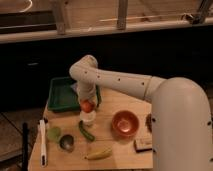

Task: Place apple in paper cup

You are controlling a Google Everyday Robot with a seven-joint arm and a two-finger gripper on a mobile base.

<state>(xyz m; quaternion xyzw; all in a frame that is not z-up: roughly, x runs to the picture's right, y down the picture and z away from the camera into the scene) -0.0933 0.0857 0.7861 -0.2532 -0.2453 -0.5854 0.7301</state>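
Hand point(87, 102) hidden behind apple point(87, 105), above paper cup point(88, 118).

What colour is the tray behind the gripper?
Green. The tray shows in the camera view, behind the gripper releasing the apple above the paper cup.

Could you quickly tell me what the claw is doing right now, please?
Claw: above the paper cup, releasing the apple.

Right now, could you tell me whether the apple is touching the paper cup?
Cannot tell. In the camera view the apple, at the claw, sits directly above the paper cup; their outlines meet, with no plain gap or contact.
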